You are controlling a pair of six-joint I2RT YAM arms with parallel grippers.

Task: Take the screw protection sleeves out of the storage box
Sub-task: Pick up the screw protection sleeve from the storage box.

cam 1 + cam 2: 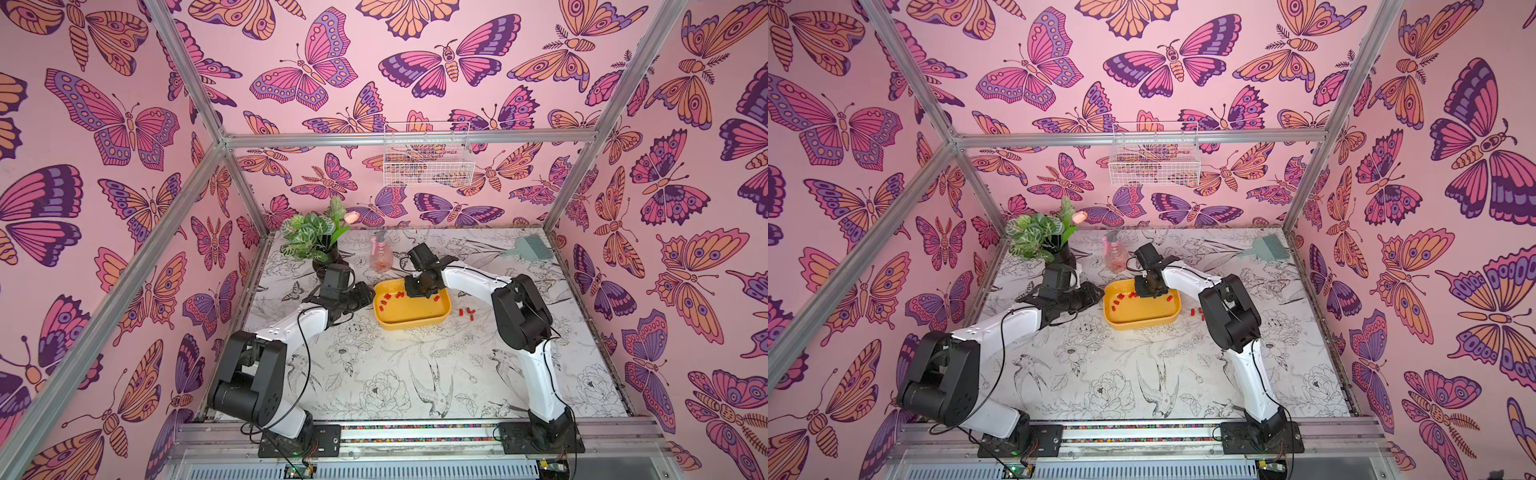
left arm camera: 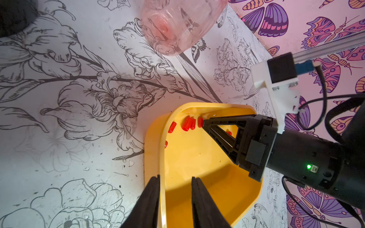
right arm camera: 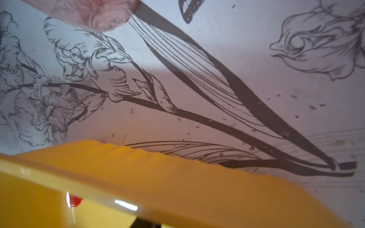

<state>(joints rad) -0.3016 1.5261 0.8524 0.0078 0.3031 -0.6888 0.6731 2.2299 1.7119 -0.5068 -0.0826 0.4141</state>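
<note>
The yellow storage box point(image 1: 409, 326) point(image 1: 1142, 324) sits mid-table, nearer the back. Several red screw protection sleeves point(image 1: 388, 297) point(image 2: 188, 123) lie in its far part. Several more sleeves point(image 1: 467, 313) point(image 1: 1198, 313) lie on the table to its right. My left gripper point(image 1: 371, 297) point(image 2: 175, 177) straddles the box's left rim point(image 2: 162, 197), one finger outside and one inside, partly open. My right gripper point(image 1: 420, 293) point(image 2: 204, 121) reaches down into the box's far side, its tip against a sleeve point(image 2: 200, 121). Its jaws are seen side-on. The right wrist view shows the box's wall point(image 3: 177, 177) and one sleeve point(image 3: 75, 201).
A pink spray bottle point(image 1: 381, 253) point(image 2: 177, 25) stands just behind the box, and a potted plant point(image 1: 311, 237) stands behind my left arm. A green brush point(image 1: 528, 247) lies at the back right. A white wire basket point(image 1: 428, 160) hangs on the back wall.
</note>
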